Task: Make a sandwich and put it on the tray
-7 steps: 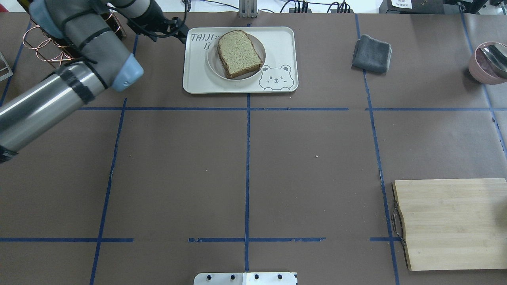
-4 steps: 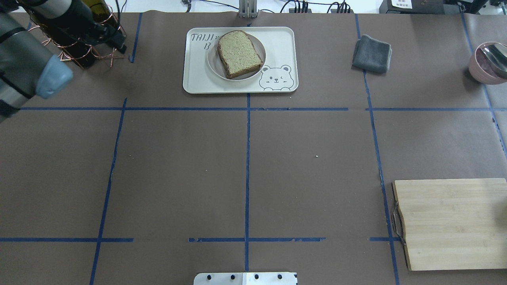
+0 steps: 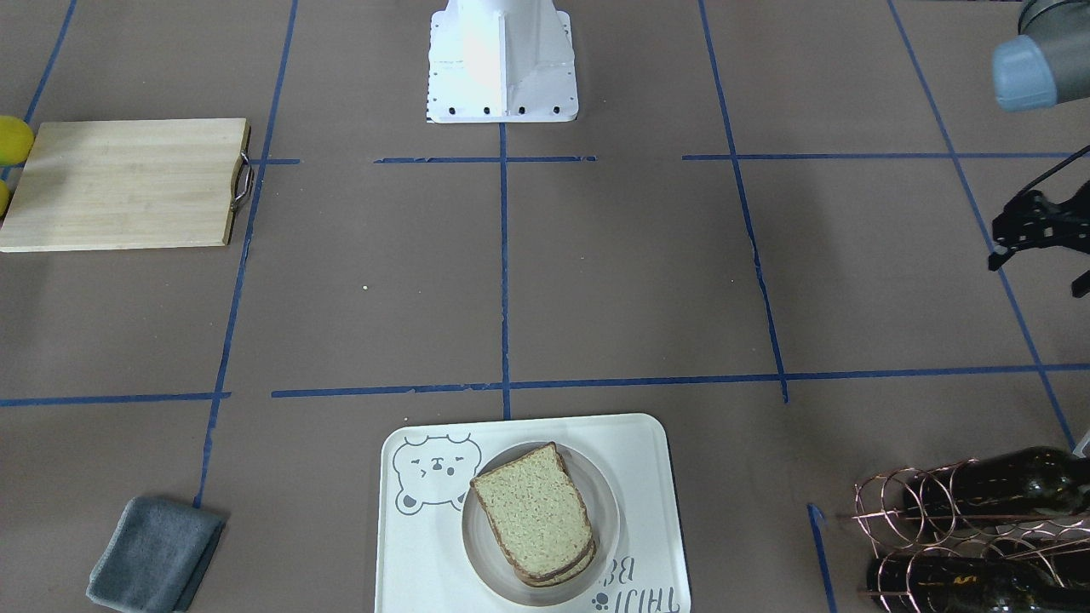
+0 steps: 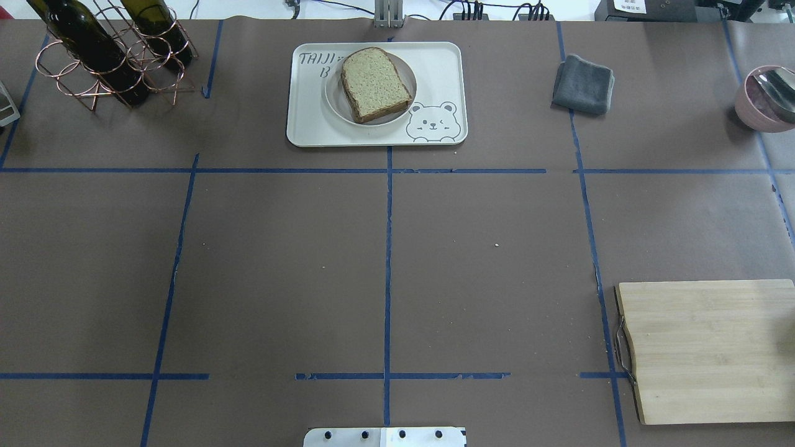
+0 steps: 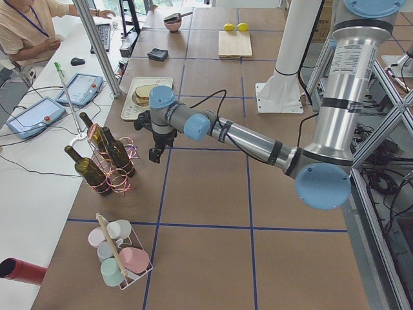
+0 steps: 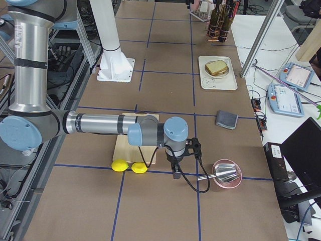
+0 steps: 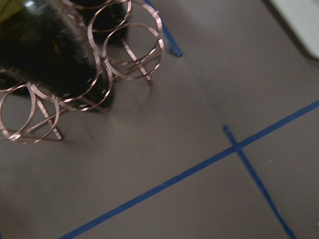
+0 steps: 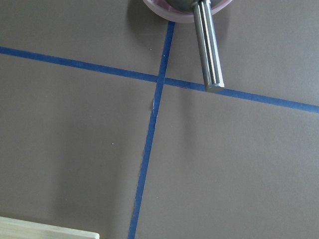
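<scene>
The left claw (image 3: 1037,277) is held spread and empty above the table (image 4: 279,261), near the wine-bottle rack (image 4: 105,62). The sandwich (image 4: 376,84) is seen on a plate (image 4: 332,102) on the tray (image 4: 435,68). The right claw (image 6: 175,173) is positioned beside the pink bowl (image 6: 226,173); it is open and empty.

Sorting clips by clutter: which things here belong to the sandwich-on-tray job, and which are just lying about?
Job: sandwich, round plate under it, tray.

Lying about: grey folded cloth, wooden cutting board, wine bottles in copper rack, pink bowl with metal ladle, two lemons.
</scene>
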